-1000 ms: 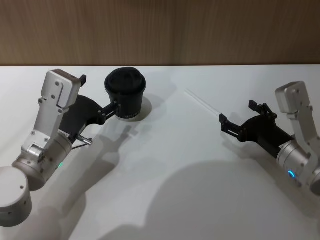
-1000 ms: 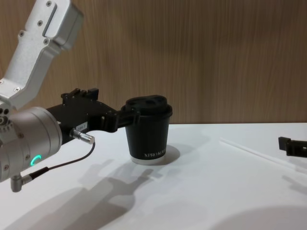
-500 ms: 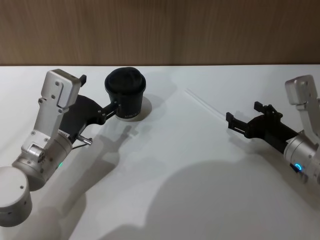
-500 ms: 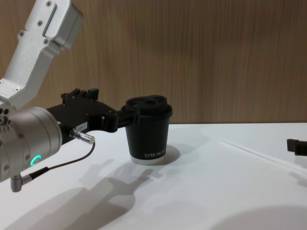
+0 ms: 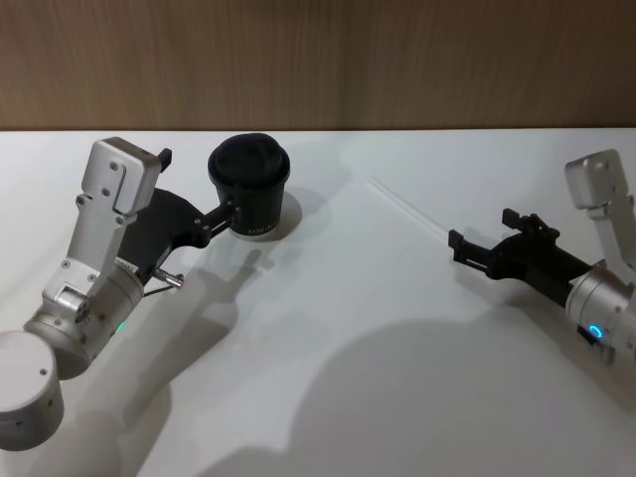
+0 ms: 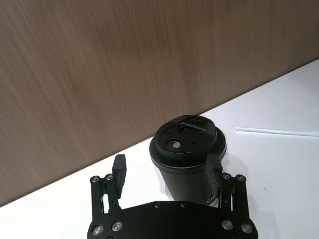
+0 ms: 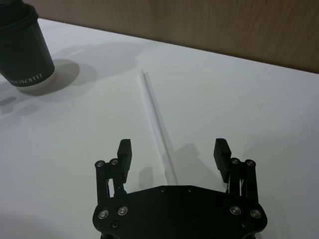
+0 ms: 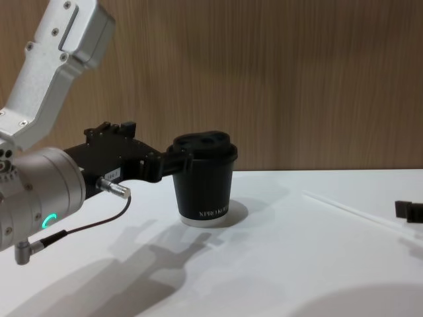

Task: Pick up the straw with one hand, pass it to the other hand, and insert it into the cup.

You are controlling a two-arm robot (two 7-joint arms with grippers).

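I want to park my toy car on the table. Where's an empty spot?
Best is the bare white tabletop between the black lidded paper cup and the thin white straw, and nearer the robot. Crowded: the open left gripper by the cup, the open right gripper at the straw.

Matt black cup [image 8: 203,191] probably paper, smooth white straw [image 7: 157,122], matt white table [image 5: 397,348], wood-grain wall [image 8: 297,79], satin metal left arm [image 8: 53,66]

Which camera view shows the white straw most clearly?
The right wrist view: the straw lies full-length on the table, running between the open right gripper's fingers and out of sight under its body. Head and chest views show a faint line; the left wrist view shows one end.
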